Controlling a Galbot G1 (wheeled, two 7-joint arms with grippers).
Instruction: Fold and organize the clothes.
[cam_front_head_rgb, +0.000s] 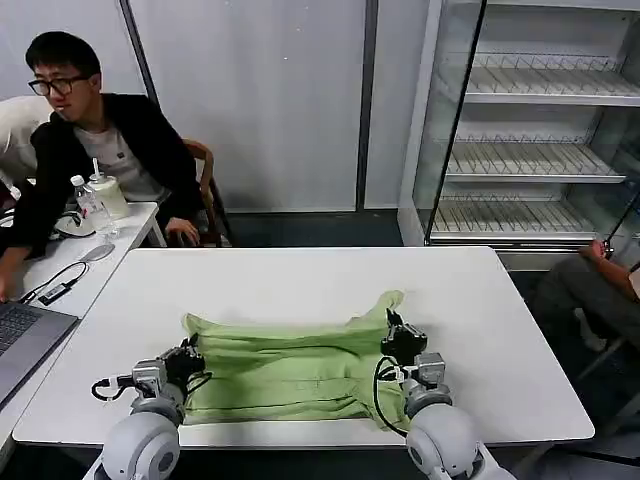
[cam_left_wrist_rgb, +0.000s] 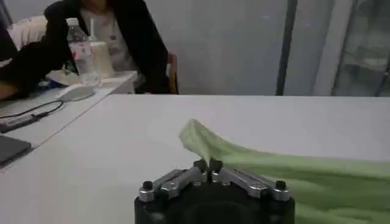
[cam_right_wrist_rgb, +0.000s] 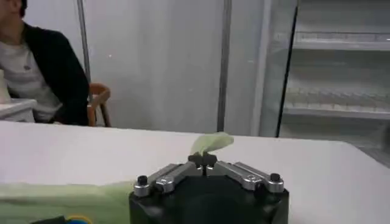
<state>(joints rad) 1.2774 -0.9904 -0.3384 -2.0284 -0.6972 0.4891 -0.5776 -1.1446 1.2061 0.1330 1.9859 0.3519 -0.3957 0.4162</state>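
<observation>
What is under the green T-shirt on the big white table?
The pale lime-green cotton T-shirt lies partly folded on the white rectangular table. Bare tabletop shows all around it. The shirt covers whatever is beneath, and its underside is hidden. The left gripper and right gripper pinch its edges.

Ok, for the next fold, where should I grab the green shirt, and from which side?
Take the T-shirt at the two corners of its near edge, coming in low from the robot's side of the white table. It stretches wide across the front, so its ends fall under each arm. The left gripper and right gripper sit at those ends, jaws closed; fabric pokes out just beyond each.
</observation>
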